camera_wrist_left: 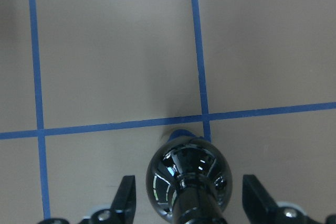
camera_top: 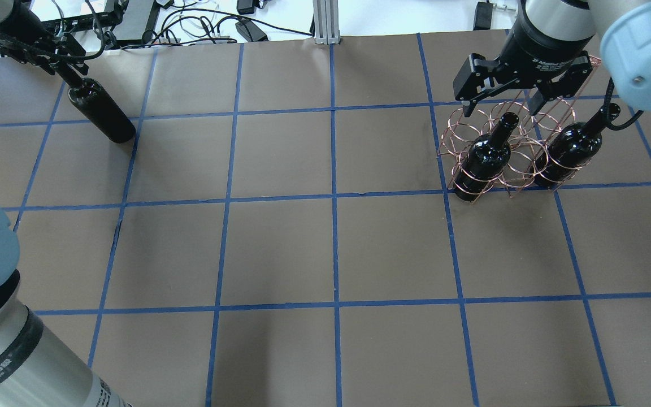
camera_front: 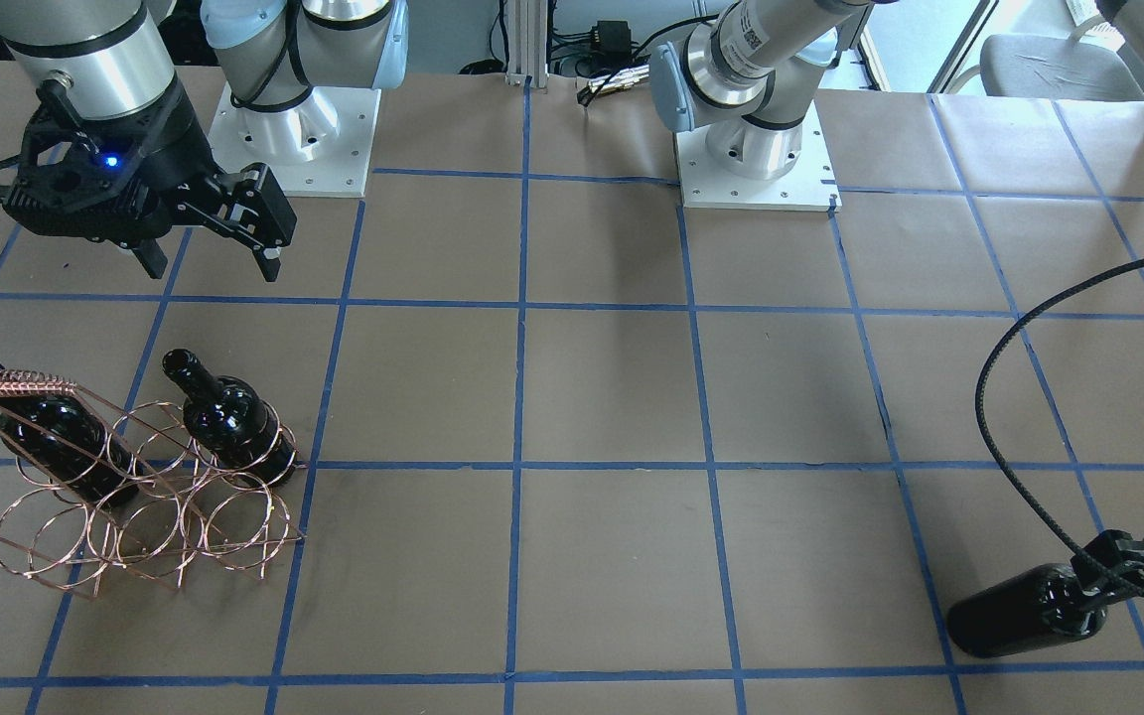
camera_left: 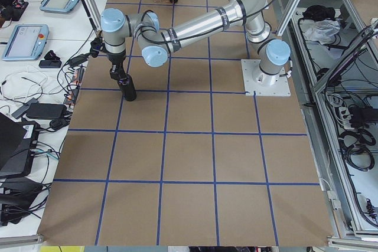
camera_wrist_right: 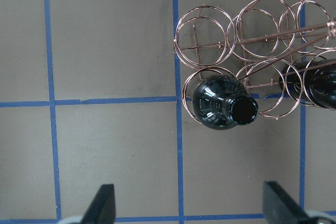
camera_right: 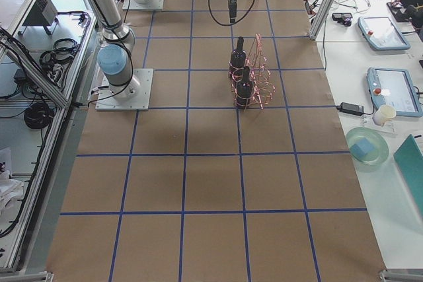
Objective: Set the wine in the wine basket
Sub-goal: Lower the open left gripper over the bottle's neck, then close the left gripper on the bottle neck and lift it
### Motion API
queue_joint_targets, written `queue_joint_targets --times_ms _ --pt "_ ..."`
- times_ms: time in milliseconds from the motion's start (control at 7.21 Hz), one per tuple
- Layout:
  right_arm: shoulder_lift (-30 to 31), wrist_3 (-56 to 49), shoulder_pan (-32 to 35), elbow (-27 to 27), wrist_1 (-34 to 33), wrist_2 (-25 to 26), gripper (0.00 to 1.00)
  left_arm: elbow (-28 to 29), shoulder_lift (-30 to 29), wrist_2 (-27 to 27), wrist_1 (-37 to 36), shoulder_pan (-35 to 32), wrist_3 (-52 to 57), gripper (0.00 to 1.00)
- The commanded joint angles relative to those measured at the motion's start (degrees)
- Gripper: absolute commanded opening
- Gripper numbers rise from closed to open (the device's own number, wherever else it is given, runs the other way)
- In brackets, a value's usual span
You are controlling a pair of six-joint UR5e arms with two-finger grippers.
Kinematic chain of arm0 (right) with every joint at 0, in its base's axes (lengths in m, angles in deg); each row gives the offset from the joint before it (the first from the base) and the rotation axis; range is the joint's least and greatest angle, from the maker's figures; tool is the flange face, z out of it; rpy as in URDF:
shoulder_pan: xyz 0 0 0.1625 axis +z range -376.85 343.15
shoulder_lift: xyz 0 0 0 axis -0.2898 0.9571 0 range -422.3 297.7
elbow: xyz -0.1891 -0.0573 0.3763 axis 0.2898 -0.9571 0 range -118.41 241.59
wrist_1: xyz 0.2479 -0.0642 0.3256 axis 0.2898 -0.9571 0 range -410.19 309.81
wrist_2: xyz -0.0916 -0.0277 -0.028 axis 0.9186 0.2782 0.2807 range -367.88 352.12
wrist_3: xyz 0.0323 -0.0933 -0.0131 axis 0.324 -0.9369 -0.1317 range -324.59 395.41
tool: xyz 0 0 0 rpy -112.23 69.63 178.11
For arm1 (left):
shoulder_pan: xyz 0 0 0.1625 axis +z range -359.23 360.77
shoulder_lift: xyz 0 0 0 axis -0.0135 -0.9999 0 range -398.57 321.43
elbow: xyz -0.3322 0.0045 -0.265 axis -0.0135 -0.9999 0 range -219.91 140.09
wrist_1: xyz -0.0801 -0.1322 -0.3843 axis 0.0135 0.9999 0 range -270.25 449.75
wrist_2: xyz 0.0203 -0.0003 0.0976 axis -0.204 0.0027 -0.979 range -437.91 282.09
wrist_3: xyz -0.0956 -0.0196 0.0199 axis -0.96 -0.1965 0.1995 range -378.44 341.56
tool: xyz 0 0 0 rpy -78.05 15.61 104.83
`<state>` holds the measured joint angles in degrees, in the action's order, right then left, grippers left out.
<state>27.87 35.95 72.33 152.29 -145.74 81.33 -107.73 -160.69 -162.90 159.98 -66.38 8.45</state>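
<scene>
left gripper point(camera_wrist_left: 189, 184) fingers wide, either side of the wine point(camera_top: 102, 113) neck, not touching. wine stands on tabletop point(camera_top: 331, 254) at robot's far left, well apart from wine basket point(camera_front: 150, 516). second bottle point(camera_top: 484, 161) and third bottle point(camera_top: 568, 150) sit in its loops. right gripper point(camera_top: 500, 100) hangs above basket, fingers wide.

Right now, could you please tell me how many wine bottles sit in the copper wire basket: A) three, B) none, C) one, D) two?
D: a first bottle and a second bottle sit in the wine basket's loops; the third bottle is far from it, at the left hand.
</scene>
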Motion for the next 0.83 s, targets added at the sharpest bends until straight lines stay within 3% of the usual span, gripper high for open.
queue_joint_targets --times_ms 0,139,277,416,694 --pt "0.0 0.0 -0.1 0.2 0.1 -0.2 1.0 0.0 0.1 0.0 0.2 0.0 0.0 0.62" --pt "0.0 -0.2 -0.1 0.2 0.2 -0.2 1.0 -0.1 0.2 0.1 0.3 0.0 0.0 0.59" --pt "0.0 0.0 0.0 0.3 0.2 -0.3 1.0 -0.2 0.4 0.0 0.4 0.0 0.0 0.27" --pt "0.0 -0.1 -0.1 0.3 0.1 -0.2 1.0 -0.5 0.6 0.3 1.1 0.0 0.1 0.03" --pt "0.0 -0.1 -0.1 0.3 0.2 -0.4 1.0 -0.5 0.9 0.3 3.0 0.0 0.1 0.0"
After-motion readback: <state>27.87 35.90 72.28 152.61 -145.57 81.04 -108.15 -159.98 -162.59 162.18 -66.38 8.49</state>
